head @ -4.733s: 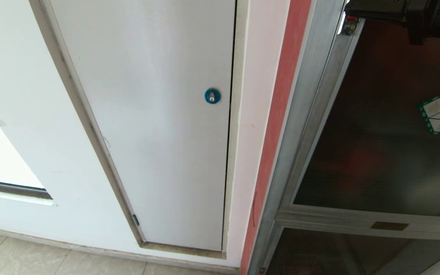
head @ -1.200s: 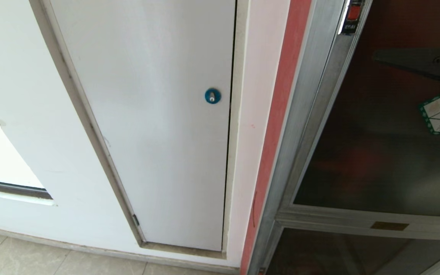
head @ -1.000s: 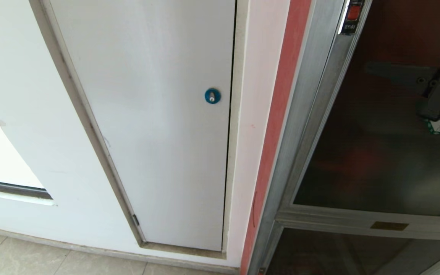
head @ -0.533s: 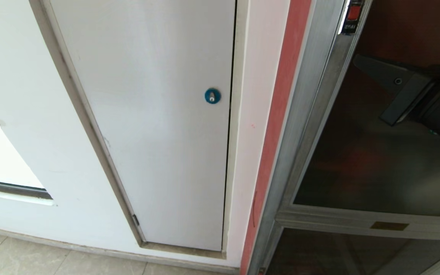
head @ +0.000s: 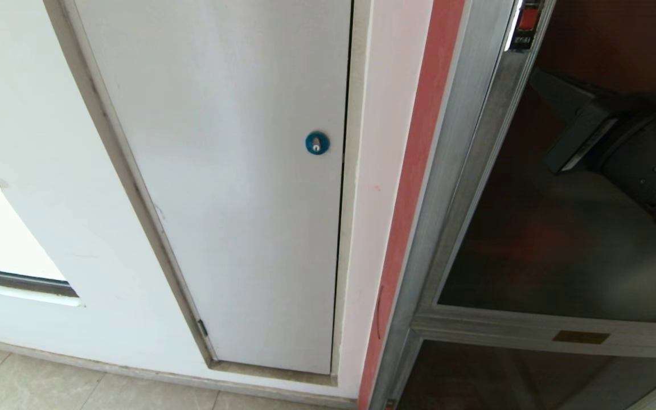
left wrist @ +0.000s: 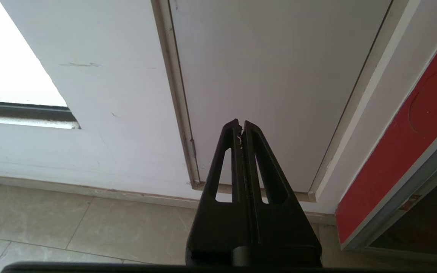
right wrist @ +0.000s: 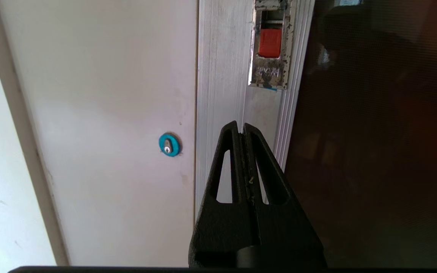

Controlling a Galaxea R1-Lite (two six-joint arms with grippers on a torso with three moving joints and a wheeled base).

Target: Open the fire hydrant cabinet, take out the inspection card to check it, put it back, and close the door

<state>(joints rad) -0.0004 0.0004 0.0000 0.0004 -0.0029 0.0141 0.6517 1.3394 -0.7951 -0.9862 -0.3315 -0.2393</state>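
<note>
The left gripper [left wrist: 241, 127] is hanging low with its fingers pressed together and empty, pointing at the foot of the white panel [head: 220, 188] near the floor tiles [left wrist: 70, 220]; it is idle. To its right, that panel is carrying a small blue lock [head: 316, 142], which is not part of the job. Further right, the grey-framed cabinet [head: 447, 171] is standing with its dark glass door [head: 561, 262] apparently shut, though the head view is too oblique to be sure the seam is tight. The red latch [right wrist: 270, 42] is sitting in the door's frame, and the right gripper [right wrist: 241, 129] is pointing at that frame just below the latch, fingers closed together and holding nothing. The card is not in view; presumably it is lying behind the glass.

The step in hand looks like releasing the latch. Doing it well probably means lifting the closed tips onto the red tab, pressing squarely so they are not skating onto the bare aluminium, then drawing the door edge outward along its swing.
</note>
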